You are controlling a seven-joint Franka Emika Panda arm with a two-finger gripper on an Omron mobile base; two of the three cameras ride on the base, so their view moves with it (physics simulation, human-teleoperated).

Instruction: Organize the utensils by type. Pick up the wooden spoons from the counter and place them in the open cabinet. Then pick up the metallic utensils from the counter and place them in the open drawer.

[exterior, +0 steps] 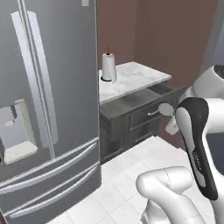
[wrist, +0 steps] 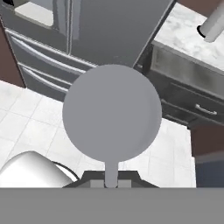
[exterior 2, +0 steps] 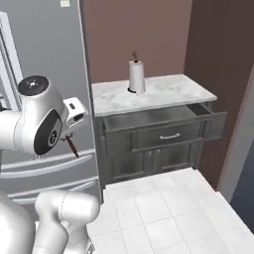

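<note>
Spoon in claw, drawer ahead

The claw (wrist: 111, 183) is closed on the neck of a round-headed metal spoon (wrist: 111, 114), its dark handle (exterior 2: 72, 145) hanging below the wrist. Beyond stands the open drawer (exterior 2: 149, 117), apparently empty, under a worktop (exterior 2: 163, 92) bearing a paper roll (exterior 2: 137, 76). I judge the drop-in remains; the open cabinet and wooden spoon aren't seen.

Fingers (wrist: 111, 183) clamped on round-headed metallic utensil (wrist: 112, 116); open drawer (wrist: 192, 72) beyond, upper right.
</note>
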